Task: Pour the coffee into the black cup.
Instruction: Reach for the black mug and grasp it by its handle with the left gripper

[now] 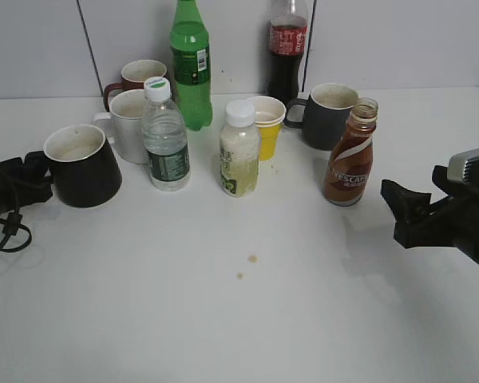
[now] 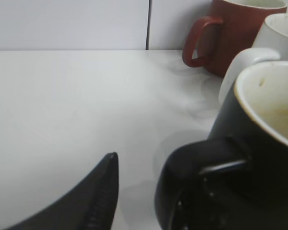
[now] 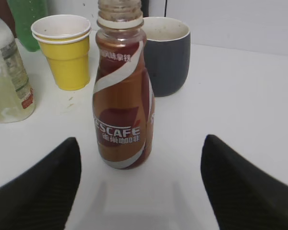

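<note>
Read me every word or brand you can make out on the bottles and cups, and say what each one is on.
"NESCAFE": brown label of the coffee bottle, first letter cut off in the right wrist view.
Chinese characters below that brand: "雀巢咖啡"; those above it end in "拿铁", the rest too blurred to read.
Labels on the green bottle, cola bottle, water bottle and pale juice bottle: too small or blurred.
Cups: no text.

- In your left wrist view the black cup [image 2: 259,158] runs off the right and bottom edges, and only one dark finger [image 2: 93,201] shows.
- Your exterior view crops the cola bottle [image 1: 287,52] at the top.
- The coffee [image 3: 122,91] loses its mouth at the frame top.
</note>
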`<act>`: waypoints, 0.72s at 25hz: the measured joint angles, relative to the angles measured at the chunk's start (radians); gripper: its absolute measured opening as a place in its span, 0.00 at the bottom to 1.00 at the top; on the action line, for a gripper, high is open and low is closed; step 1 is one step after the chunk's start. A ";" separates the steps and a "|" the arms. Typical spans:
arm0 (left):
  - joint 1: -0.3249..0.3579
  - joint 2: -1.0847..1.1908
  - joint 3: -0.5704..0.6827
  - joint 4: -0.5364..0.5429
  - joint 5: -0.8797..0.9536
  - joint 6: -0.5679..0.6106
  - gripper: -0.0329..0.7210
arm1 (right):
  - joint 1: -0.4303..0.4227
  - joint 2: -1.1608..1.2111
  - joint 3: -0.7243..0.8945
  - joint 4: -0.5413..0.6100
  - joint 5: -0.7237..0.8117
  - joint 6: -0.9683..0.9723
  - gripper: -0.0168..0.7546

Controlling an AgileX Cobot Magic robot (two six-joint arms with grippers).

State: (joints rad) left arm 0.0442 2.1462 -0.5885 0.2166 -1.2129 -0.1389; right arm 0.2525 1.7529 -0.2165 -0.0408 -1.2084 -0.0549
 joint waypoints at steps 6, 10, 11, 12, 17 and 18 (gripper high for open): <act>0.000 0.023 -0.002 -0.002 -0.010 -0.002 0.48 | 0.000 0.000 0.000 0.000 0.000 0.000 0.78; 0.000 0.023 -0.003 0.000 -0.010 -0.003 0.48 | 0.000 0.000 0.000 0.000 0.000 0.000 0.78; 0.000 0.023 -0.003 0.002 -0.010 -0.003 0.48 | 0.000 0.000 0.000 0.000 0.000 0.000 0.78; 0.000 0.024 -0.004 0.004 -0.010 -0.003 0.48 | 0.000 0.000 0.000 0.000 0.000 0.000 0.78; 0.000 0.025 -0.007 0.019 -0.010 -0.003 0.46 | 0.000 0.000 0.000 0.000 0.000 0.000 0.78; 0.000 0.025 -0.007 0.021 -0.010 -0.003 0.46 | 0.000 0.000 0.000 0.000 0.000 0.000 0.78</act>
State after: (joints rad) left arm 0.0442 2.1709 -0.5953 0.2373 -1.2225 -0.1421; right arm 0.2525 1.7529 -0.2165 -0.0408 -1.2084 -0.0549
